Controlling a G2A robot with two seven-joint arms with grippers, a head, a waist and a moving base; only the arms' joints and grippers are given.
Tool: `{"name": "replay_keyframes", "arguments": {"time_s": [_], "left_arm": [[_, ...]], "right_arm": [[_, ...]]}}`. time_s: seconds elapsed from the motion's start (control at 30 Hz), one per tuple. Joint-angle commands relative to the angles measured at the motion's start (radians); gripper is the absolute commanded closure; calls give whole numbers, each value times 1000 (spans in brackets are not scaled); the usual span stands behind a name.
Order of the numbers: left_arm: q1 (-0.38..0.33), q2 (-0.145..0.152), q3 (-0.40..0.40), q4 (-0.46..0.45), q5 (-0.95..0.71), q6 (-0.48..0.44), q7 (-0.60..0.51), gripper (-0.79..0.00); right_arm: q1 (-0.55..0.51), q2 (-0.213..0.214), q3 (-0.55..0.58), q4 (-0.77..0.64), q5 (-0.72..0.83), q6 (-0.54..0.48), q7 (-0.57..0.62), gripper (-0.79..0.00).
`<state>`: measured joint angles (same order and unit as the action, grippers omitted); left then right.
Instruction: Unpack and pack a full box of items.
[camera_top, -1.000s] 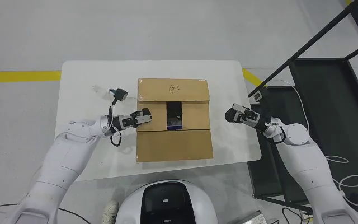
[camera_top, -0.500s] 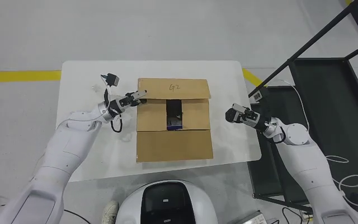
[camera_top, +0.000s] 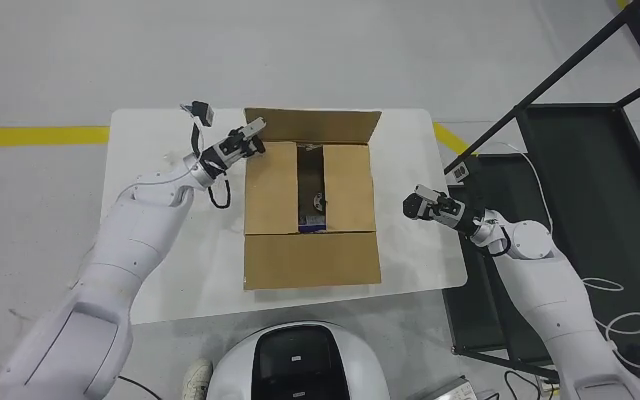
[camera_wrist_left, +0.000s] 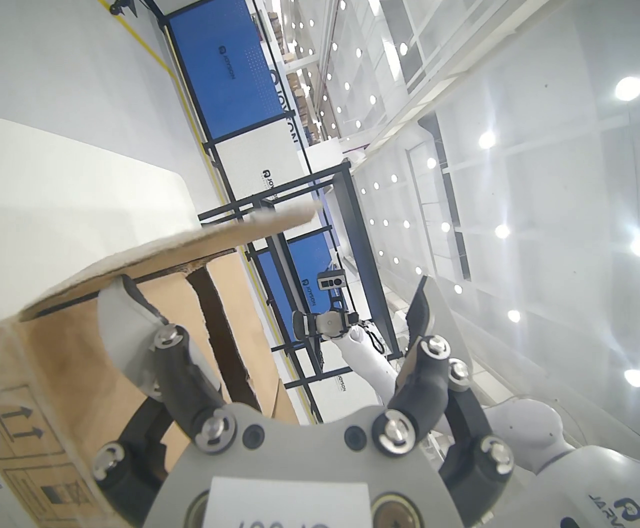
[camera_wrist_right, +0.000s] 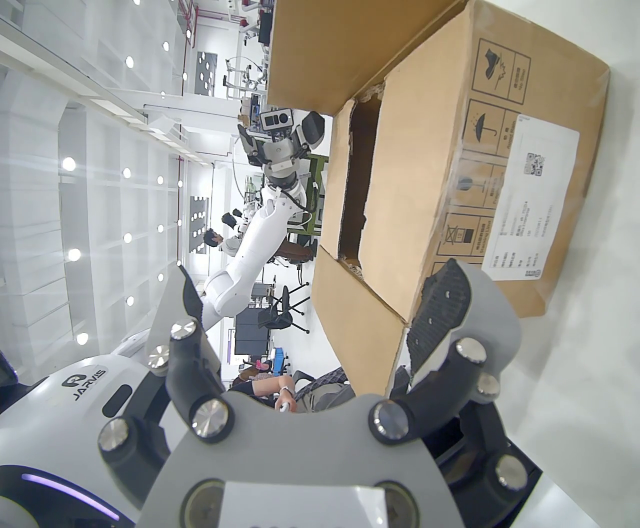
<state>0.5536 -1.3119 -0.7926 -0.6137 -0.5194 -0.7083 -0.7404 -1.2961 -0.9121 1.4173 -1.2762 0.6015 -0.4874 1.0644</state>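
A brown cardboard box (camera_top: 311, 258) sits mid-table. Its far flap (camera_top: 312, 125) stands raised, while the two side flaps and the near flap lie flat. Through the dark gap between the side flaps I see blue and dark items (camera_top: 315, 214). My left gripper (camera_top: 250, 133) is at the box's far left corner, open, with one finger (camera_wrist_left: 125, 310) tucked under the raised flap (camera_wrist_left: 175, 245). My right gripper (camera_top: 412, 205) hovers open just off the box's right side, and its wrist view shows the labelled box wall (camera_wrist_right: 500, 165) beyond the gripper (camera_wrist_right: 315, 282).
The white table (camera_top: 170, 270) has bare room to the left and right of the box. A black metal rack (camera_top: 570, 170) stands close to the table's right edge, behind my right arm. A yellow floor line (camera_top: 50, 134) runs past the far left.
My left gripper went from the box's left side to its far left corner and lifted the far flap upright, widening the opening. The right arm stayed still.
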Motion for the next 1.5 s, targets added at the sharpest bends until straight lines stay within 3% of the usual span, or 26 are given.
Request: {"name": "replay_keyframes", "arguments": {"time_s": [0.0,0.23,0.47,0.93,1.2,1.47], "left_arm": [[-16,-22,19,46,5,1,34,-785],[-58,-89,27,162,-84,12,78,-785],[-90,-121,8,242,-141,-13,24,-785],[-144,-178,70,344,99,18,241,-785],[-165,-198,43,366,84,39,298,-785],[-179,-187,-19,371,2,-27,149,-785]], "right_arm": [[0,0,0,0,0,0,0,-785],[0,0,0,0,0,0,0,-785],[0,0,0,0,0,0,0,-785],[0,0,0,0,0,0,0,-785],[0,0,0,0,0,0,0,-785],[0,0,0,0,0,0,0,-785]]}}
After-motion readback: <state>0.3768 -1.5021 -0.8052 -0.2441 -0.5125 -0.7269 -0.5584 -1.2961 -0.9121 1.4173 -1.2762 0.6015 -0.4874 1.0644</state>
